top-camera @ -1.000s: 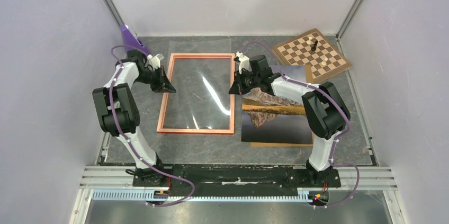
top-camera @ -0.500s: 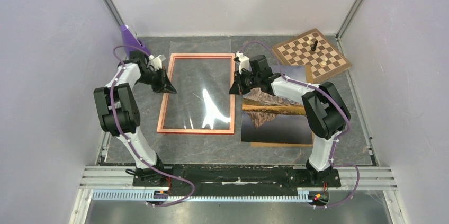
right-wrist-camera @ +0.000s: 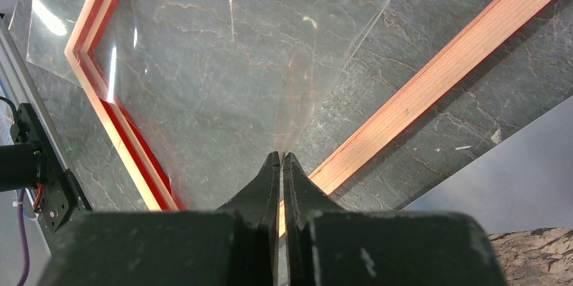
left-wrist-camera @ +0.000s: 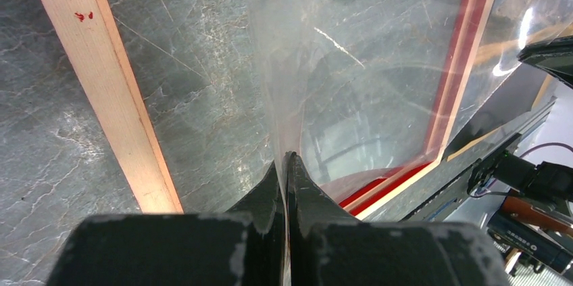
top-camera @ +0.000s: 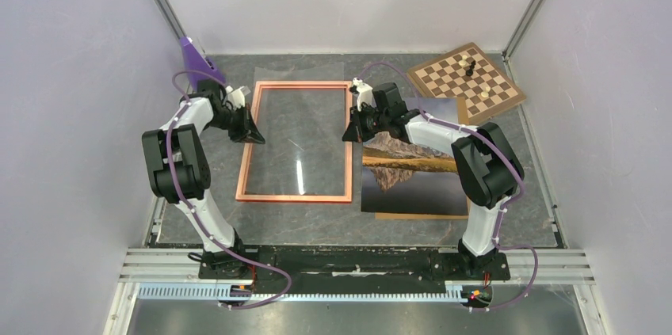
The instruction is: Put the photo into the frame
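Grey stone tabletop (top-camera: 317, 224), from above: the frame (top-camera: 295, 197) lies mid-tabletop, the photo (top-camera: 412, 180) just beside it toward the right edge. Left wrist: left tool (left-wrist-camera: 286, 161) clamped on a clear sheet (left-wrist-camera: 351, 63). Right wrist: right tool (right-wrist-camera: 280, 159) pinches it too.

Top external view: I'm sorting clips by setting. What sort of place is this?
Likely a robot test cell: plain white walls around a grey table, a metal mounting rail at its near edge.
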Tool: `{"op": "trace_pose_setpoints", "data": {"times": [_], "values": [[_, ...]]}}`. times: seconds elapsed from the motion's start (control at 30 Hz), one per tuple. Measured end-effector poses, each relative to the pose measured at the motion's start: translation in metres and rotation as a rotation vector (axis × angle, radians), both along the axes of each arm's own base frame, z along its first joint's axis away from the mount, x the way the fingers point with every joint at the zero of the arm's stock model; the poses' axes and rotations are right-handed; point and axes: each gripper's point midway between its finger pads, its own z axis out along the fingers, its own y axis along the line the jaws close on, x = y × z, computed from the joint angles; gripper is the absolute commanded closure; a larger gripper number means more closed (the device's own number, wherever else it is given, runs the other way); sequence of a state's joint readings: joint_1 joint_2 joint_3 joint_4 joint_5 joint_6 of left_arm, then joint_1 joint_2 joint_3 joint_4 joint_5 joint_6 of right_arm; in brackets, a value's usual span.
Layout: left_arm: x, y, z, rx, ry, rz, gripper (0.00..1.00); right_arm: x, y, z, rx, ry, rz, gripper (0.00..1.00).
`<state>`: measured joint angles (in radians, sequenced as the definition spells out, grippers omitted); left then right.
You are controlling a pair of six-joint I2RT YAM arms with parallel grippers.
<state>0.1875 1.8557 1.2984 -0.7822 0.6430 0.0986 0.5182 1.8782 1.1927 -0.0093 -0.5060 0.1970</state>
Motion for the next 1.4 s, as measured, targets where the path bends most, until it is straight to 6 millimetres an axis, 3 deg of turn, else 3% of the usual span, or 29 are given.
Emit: {"op": "trace_pose_setpoints", "data": {"times": [0.87, 1.4], "values": [[-0.002, 0.008, -0.009, 0.066, 0.008, -0.001, 0.79, 0.001, 0.0, -0.002, -0.013, -0.006, -0.01, 1.0], [-0.002, 0.01, -0.012, 0.097, 0.012, -0.005, 0.71, 0.0, -0.007, -0.017, -0.036, -0.013, -0.039, 1.0]]}}
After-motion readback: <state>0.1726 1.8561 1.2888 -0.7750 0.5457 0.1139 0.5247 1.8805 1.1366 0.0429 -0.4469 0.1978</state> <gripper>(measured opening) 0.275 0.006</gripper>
